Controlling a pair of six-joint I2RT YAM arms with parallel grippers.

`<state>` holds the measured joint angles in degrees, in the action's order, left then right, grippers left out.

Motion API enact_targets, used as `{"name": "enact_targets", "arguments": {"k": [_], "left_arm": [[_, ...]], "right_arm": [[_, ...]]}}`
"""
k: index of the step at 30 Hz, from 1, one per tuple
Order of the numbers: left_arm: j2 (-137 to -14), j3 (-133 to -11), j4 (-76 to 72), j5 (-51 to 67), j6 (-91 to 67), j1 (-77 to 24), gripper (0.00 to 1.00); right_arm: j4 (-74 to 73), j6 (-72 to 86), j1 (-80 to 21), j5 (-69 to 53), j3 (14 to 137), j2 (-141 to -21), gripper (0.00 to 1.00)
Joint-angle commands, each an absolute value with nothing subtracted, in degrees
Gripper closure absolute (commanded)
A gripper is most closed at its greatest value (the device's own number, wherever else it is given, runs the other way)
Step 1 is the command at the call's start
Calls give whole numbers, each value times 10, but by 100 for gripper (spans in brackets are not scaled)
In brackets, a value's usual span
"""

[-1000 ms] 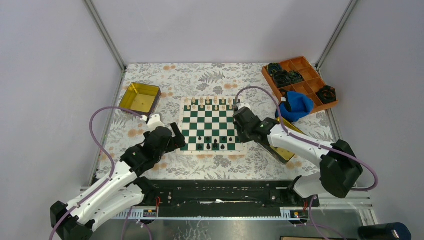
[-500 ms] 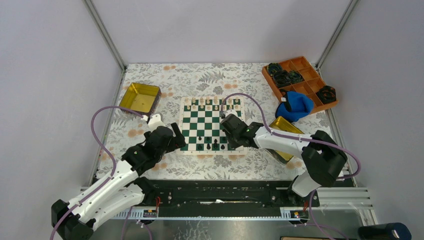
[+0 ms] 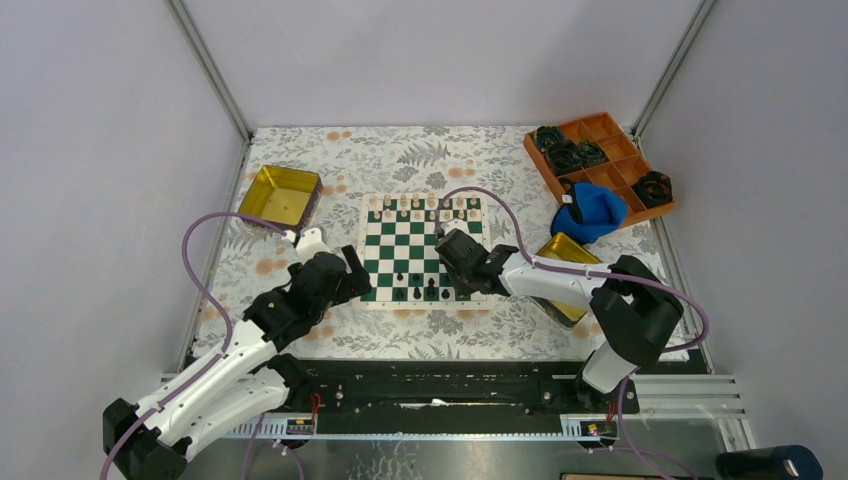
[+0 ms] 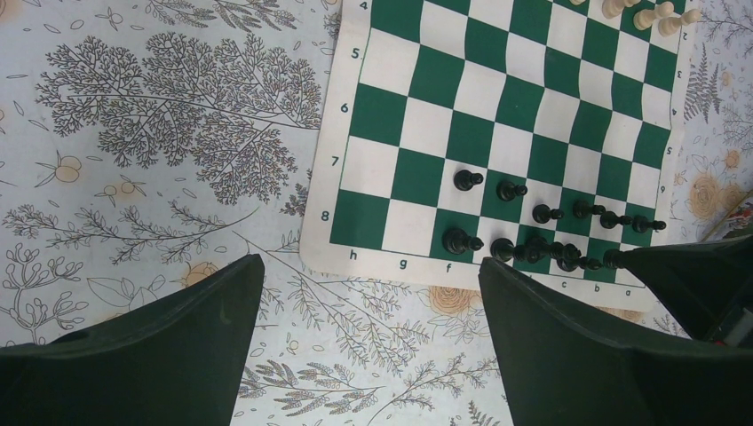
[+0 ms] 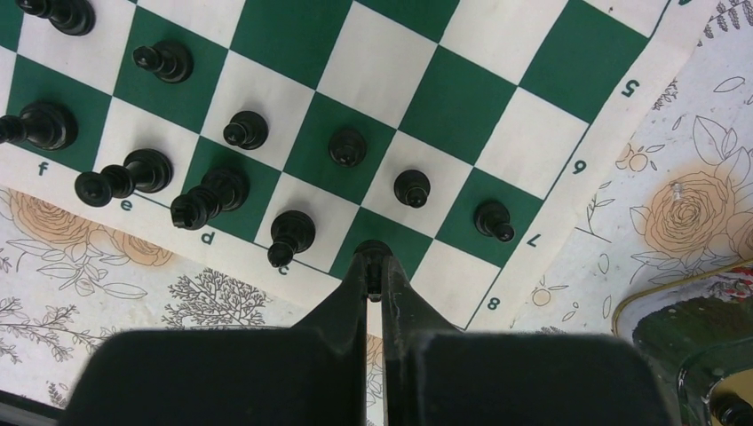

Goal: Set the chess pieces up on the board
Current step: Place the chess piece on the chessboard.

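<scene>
Right pincer (image 5: 374, 266), pressed together (whether on a piece, I cannot tell), hangs low over black chess pieces (image 5: 293, 232) crowding the board (image 5: 462, 98) edge; sideways drift could topple neighbours. Left pincer (image 4: 368, 264) hangs spread.

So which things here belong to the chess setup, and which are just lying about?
Job in hand:
green-and-white checkered chess mat
small black chess pieces
small cream chess pieces

Lying about:
shiny gold square tin at far left
orange compartment tray
dark rings in that tray
blue cloth bundle
</scene>
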<state>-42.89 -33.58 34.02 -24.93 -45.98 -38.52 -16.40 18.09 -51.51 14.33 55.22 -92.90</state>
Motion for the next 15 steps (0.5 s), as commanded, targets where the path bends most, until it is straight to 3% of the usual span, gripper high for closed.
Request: {"name": "enact_targets", "arguments": {"k": [1, 15], "left_arm": [[-428, -331, 322, -263, -468, -381, 1], [-432, -331, 322, -263, -468, -380, 1]], "right_arm": [[-145, 173, -521, 165, 567, -938, 100], [-143, 170, -521, 171, 562, -947, 100]]}}
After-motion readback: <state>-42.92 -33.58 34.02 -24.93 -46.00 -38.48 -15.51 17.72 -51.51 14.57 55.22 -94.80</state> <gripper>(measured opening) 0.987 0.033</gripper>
